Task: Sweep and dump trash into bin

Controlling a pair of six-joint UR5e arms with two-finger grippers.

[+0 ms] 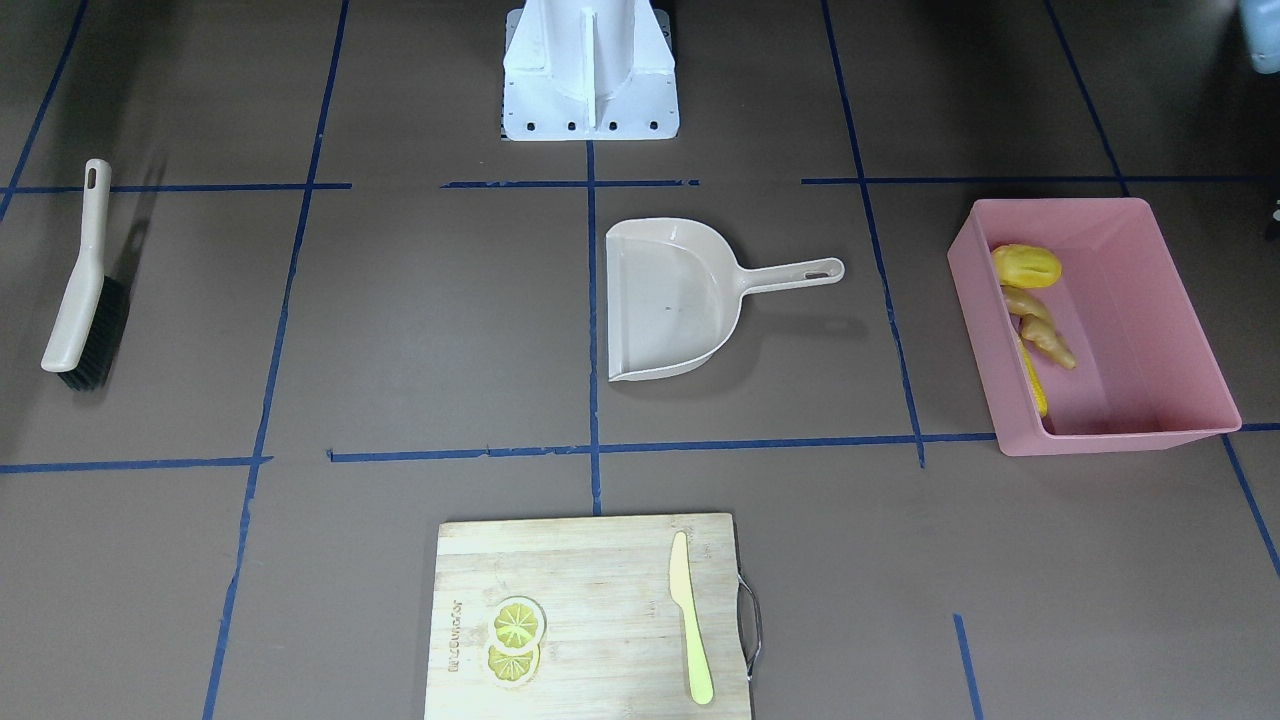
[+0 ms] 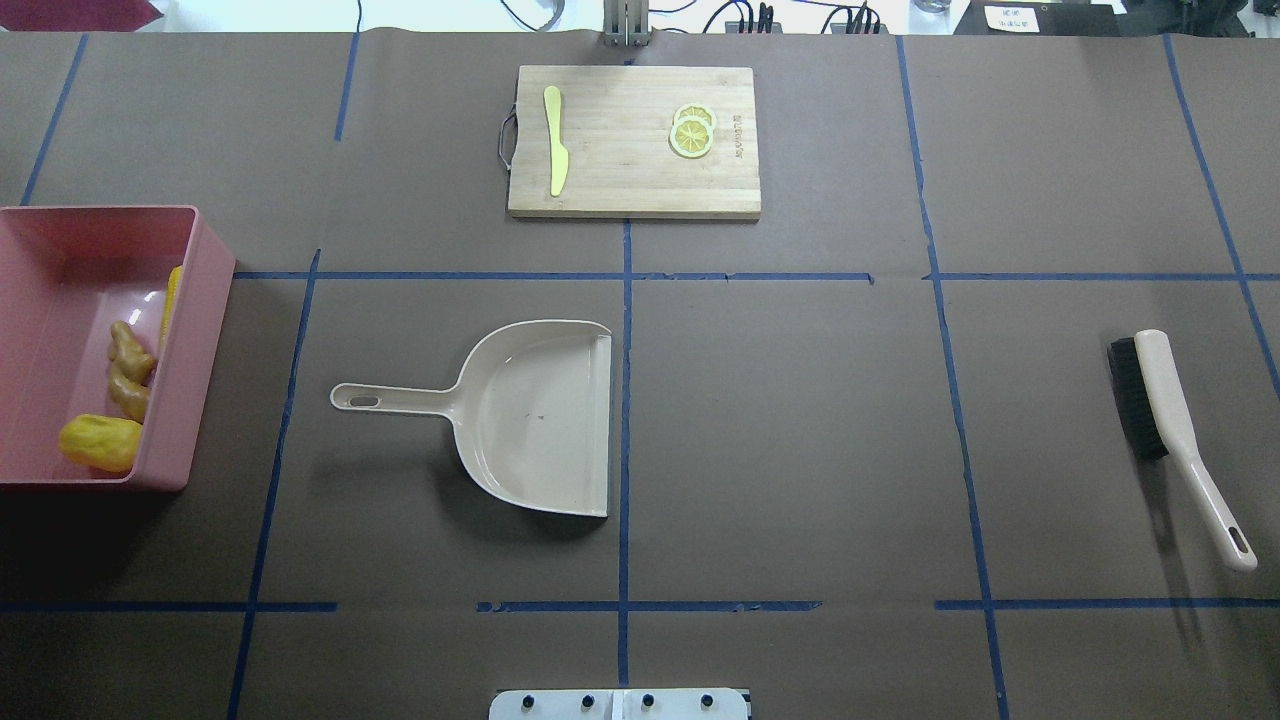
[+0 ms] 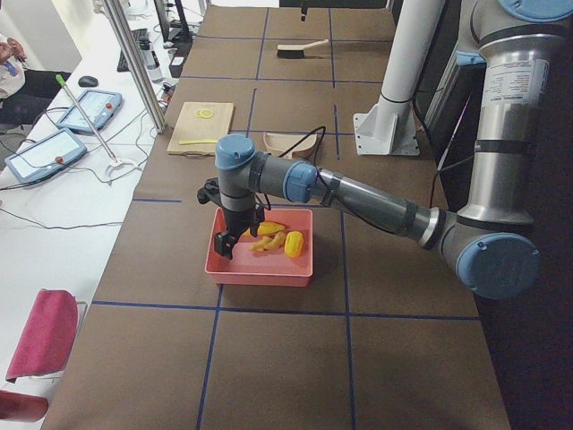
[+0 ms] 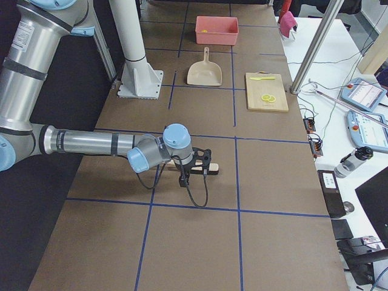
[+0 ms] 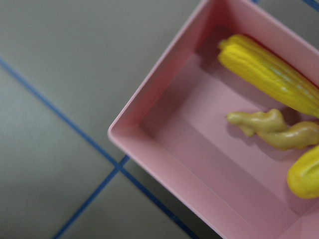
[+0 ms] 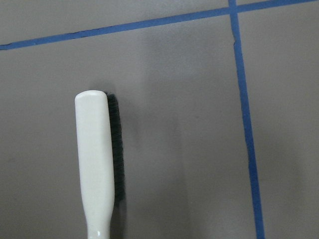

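Note:
The pink bin (image 2: pixel 190 350) stands at the table's left end and also shows in the front view (image 1: pixel 1120 445). Inside it lie the corn cob (image 5: pixel 269 72), the ginger root (image 5: pixel 274 130) and the yellow potato-like lump (image 5: pixel 305 174). All three also show in the overhead view: corn (image 2: pixel 172 295), ginger (image 2: pixel 130 370), lump (image 2: pixel 100 442). My left gripper (image 3: pixel 236 235) hangs over the bin's outer end. It is open. My right gripper (image 4: pixel 195 173) hangs over the brush (image 2: pixel 1170 420), and it is open too.
The beige dustpan (image 2: pixel 540 415) lies empty mid-table, its handle pointing toward the bin. The brush (image 6: pixel 97 164) lies on the table at the right end. A wooden cutting board (image 2: pixel 630 180) with lemon slices (image 2: pixel 692 130) and a yellow-green knife (image 2: pixel 555 140) sits at the far edge.

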